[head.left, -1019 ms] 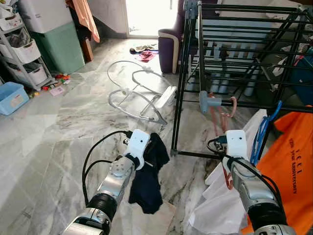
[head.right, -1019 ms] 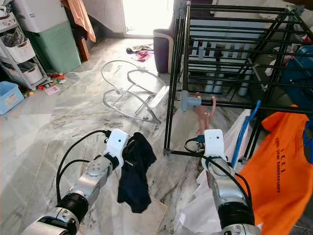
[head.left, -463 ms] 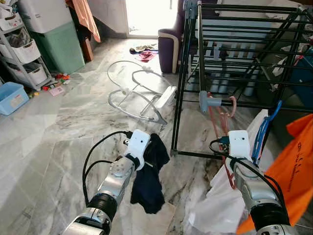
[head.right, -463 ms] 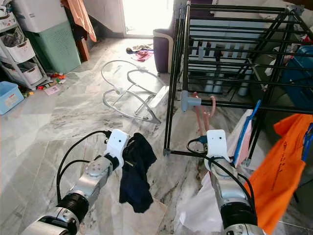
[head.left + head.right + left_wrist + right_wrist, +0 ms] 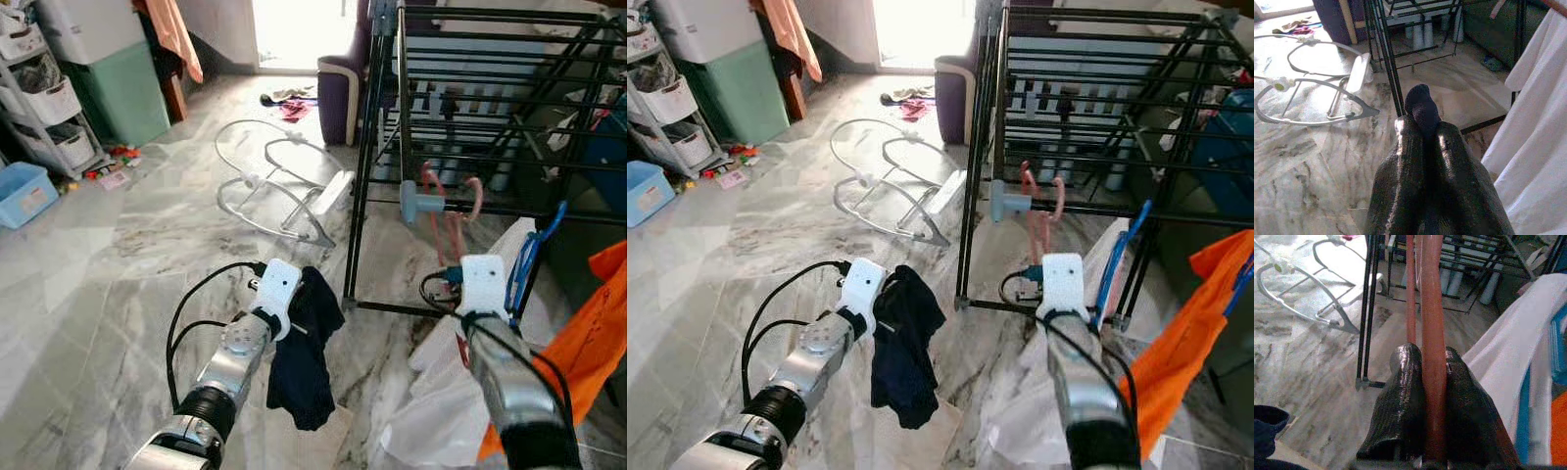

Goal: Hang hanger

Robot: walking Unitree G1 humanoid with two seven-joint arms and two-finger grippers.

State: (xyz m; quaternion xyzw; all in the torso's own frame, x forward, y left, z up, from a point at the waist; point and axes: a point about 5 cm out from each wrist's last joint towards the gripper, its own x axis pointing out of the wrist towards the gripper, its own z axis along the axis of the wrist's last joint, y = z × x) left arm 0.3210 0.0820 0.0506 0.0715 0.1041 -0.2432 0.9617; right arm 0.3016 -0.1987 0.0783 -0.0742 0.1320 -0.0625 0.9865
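Raised since 1 s ago: right gripper (image 5: 1432,382) clamped on pink hanger (image 5: 446,211), hooks reaching drying rack (image 5: 490,117) rail at 12 o'clock. Left gripper (image 5: 1422,132) pinches dark garment (image 5: 299,362). Next, I'd hook and release.

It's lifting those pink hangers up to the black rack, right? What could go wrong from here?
The right gripper pinches only one thin bar of the pink hangers, so they might twist or slip before a hook catches a rail of the drying rack. The white cloth draped by that arm could snag on it. The dark garment in the left gripper dangles low and might drag on the floor.
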